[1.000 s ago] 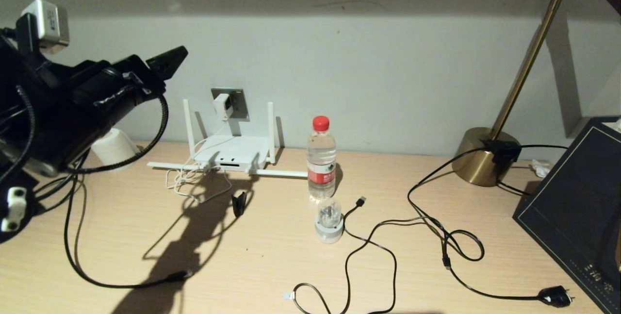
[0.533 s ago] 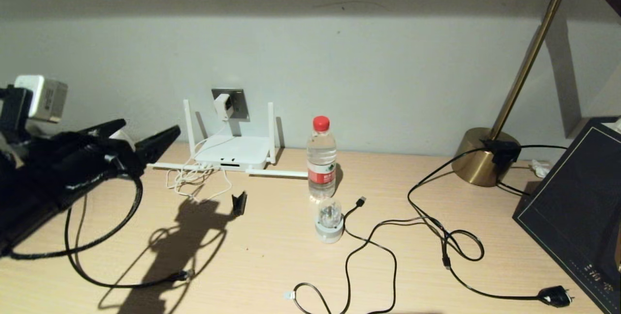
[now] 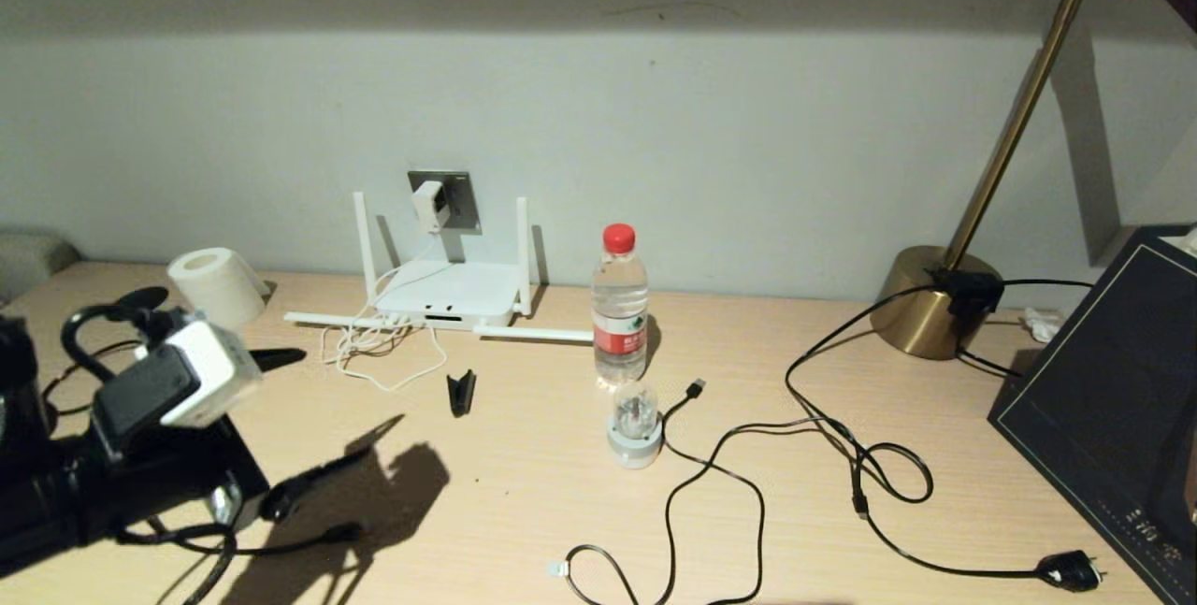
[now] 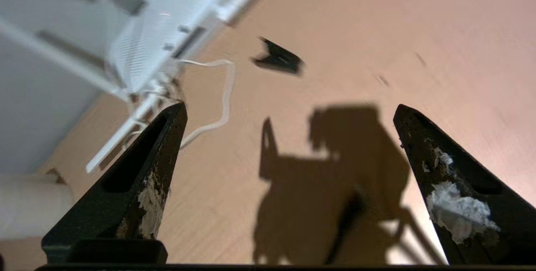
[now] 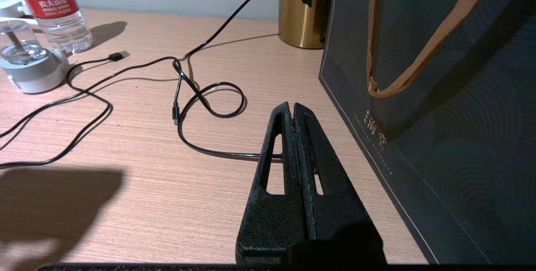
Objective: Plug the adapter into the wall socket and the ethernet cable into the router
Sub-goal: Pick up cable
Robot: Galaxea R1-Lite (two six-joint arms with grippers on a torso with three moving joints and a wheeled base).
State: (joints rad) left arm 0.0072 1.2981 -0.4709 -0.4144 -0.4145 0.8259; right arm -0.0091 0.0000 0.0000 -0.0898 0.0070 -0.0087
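Two black fingers of the left gripper [image 4: 289,137] are spread wide with nothing between them, low over the pale wooden desk [image 3: 524,493] at its left front. The small white boxy adapter [image 3: 428,206] is seated in the square grey wall socket [image 3: 454,198], above the flat white four-antenna router [image 3: 449,295]. The right gripper [image 5: 293,114] is pressed closed, empty, beside a dark paper bag [image 5: 439,95].

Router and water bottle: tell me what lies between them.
In the head view, one white antenna lies flat on the desk, reaching from the router toward the water bottle.
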